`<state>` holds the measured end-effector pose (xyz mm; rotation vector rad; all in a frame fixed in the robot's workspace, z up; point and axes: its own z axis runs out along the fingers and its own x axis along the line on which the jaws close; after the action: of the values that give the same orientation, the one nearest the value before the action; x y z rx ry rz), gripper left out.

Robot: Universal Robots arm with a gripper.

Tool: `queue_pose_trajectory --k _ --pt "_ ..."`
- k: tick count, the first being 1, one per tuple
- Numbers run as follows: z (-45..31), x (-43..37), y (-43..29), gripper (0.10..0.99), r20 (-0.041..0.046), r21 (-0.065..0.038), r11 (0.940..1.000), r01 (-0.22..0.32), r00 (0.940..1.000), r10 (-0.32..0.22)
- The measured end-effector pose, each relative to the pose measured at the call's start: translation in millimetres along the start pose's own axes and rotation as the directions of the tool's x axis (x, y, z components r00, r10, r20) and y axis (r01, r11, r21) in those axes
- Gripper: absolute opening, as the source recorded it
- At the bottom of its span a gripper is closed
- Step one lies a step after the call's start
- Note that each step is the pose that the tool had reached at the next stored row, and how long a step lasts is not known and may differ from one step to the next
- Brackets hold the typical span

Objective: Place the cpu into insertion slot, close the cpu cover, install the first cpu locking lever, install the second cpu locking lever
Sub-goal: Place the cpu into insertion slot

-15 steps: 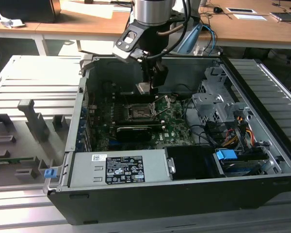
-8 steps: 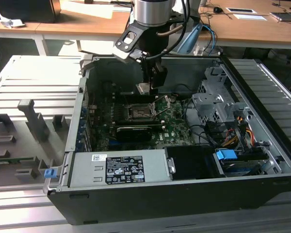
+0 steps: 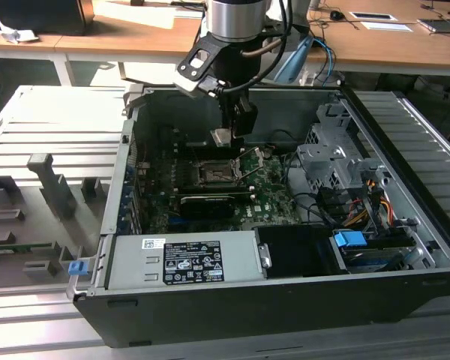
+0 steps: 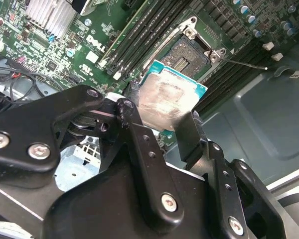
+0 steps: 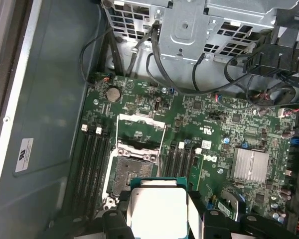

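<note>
My gripper (image 3: 231, 133) is shut on the cpu (image 3: 222, 137), a small square chip with a pale silvery face, held by two opposite edges. The chip hangs inside the open computer case, above the green board and a little behind the insertion slot (image 3: 214, 174). In both wrist views the cpu (image 4: 167, 99) (image 5: 157, 209) sits between the black fingers (image 4: 132, 114), with the empty dark socket (image 4: 189, 55) (image 5: 132, 167) just beyond it. The cpu cover (image 5: 139, 128) stands flipped open on the socket's right side. A thin locking lever (image 3: 249, 171) sticks up beside the socket.
A grey labelled power supply box (image 3: 184, 259) fills the case's near side. A metal drive cage (image 3: 326, 157) with cables stands on the exterior view's right. Memory slots (image 5: 92, 159) flank the socket, and a finned heatsink (image 5: 249, 164) sits on the board.
</note>
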<state>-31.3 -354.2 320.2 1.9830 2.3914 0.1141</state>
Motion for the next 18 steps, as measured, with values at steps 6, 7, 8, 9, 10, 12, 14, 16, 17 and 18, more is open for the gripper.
queue_pose_trajectory --k 6,7,8,9,10,12,14,16,17,18 --pt "1.5 0.0 -0.1 0.533 0.0016 0.000 0.9997 -0.023 0.9997 0.023" --pt "1.6 0.0 -0.1 0.533 0.0019 0.000 0.9997 -0.025 0.9997 0.025" --pt "1.9 0.0 -0.1 0.533 0.0022 -0.001 0.9996 -0.029 0.9996 0.029" --pt "2.0 0.0 -0.1 0.533 0.0025 -0.001 0.9995 -0.032 0.9995 0.032" --pt "2.2 0.0 -0.1 0.533 0.0026 -0.001 0.9994 -0.034 0.9994 0.034" --pt "2.4 -0.1 -0.2 0.533 0.0030 -0.001 0.9992 -0.039 0.9992 0.039" --pt "2.7 -0.1 -0.2 0.533 0.0034 -0.001 0.9990 -0.045 0.9990 0.045" --pt "2.9 -0.1 -0.2 0.533 0.0037 -0.001 0.9988 -0.049 0.9988 0.049" --pt "3.1 -0.1 -0.2 0.533 0.0038 -0.001 0.9987 -0.050 0.9987 0.050" --pt "3.2 -0.1 -0.3 0.533 0.0039 -0.001 0.9986 -0.052 0.9986 0.052"
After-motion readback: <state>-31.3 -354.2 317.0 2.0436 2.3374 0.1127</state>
